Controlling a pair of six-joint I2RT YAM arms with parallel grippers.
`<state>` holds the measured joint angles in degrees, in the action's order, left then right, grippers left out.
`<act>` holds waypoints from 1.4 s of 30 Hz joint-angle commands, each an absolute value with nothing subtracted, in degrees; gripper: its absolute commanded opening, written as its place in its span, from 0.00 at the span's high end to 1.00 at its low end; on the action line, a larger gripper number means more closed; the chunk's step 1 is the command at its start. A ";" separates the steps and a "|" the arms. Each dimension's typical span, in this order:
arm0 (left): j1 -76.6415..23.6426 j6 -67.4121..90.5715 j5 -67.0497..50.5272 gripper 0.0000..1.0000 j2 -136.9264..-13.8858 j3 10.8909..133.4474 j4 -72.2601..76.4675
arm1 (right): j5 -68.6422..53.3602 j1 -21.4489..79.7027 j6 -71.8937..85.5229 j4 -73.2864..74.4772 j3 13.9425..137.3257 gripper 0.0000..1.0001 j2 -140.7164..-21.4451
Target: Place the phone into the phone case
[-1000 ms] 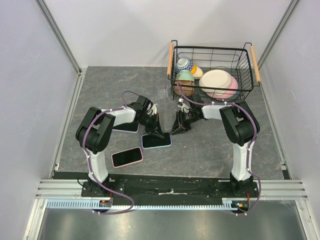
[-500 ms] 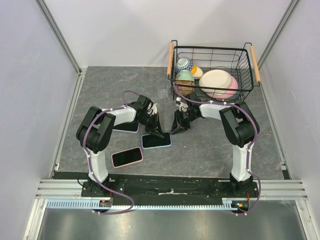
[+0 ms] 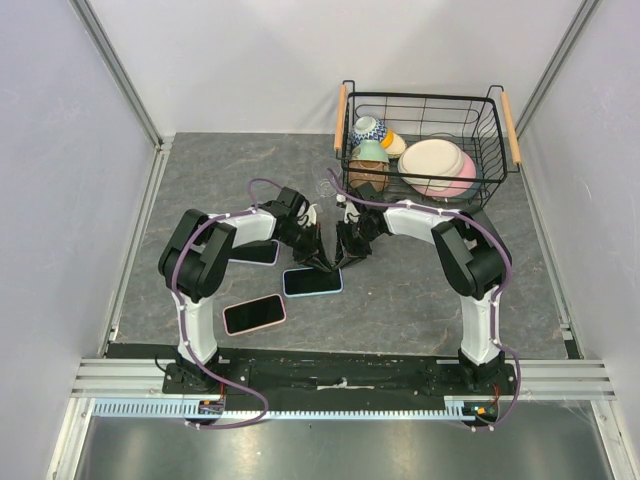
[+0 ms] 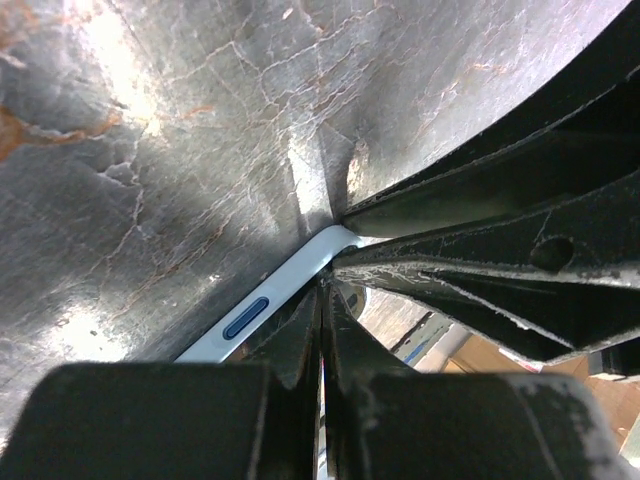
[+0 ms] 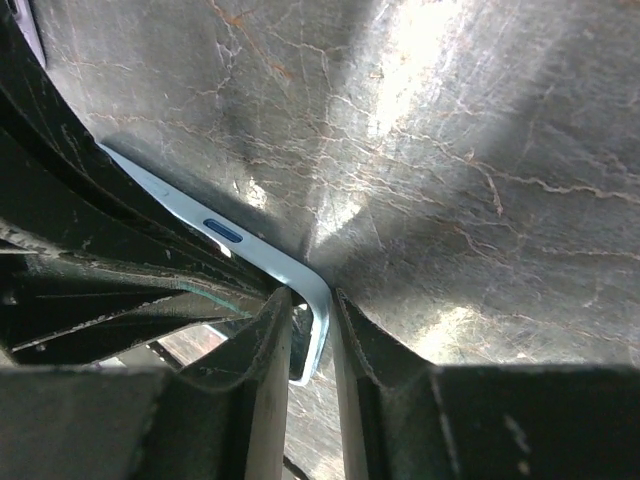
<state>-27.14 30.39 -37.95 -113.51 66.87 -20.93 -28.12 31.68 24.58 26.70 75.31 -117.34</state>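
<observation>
Phone (image 5: 222, 230) corner pinched in part-open right jaws.

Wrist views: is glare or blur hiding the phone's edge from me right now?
Left wrist: glare washes the table at upper left, but the phone edge and its blue button read sharp. Right wrist: a bright patch on the table at upper right, with the phone's corner crisp. Top view: even light, no glare.

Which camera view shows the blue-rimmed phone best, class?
The top external view: nearly the whole blue-rimmed phone shows, outline and dark screen. The left wrist view shows only a pale edge with a side button; the right wrist view, an edge and corner between the right claw fingers.
</observation>
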 commanded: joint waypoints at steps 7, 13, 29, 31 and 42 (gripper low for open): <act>-29.00 28.83 -25.40 0.98 -118.83 66.53 -22.15 | -6.77 36.47 18.54 30.85 73.12 0.73 -126.21; -29.44 28.83 -24.79 0.98 -119.27 67.06 -22.06 | -5.01 37.97 18.28 31.81 73.48 0.89 -126.83; -29.18 27.33 -13.55 0.75 -104.51 63.82 -20.39 | -7.99 38.67 18.28 32.70 77.70 0.99 -120.06; -28.92 28.03 -12.49 0.70 -101.79 61.37 -18.90 | -9.14 38.67 18.81 32.17 77.70 0.98 -118.48; -26.72 29.97 -6.86 0.54 -83.87 48.70 -14.41 | -12.65 37.44 21.09 25.58 74.27 0.81 -110.83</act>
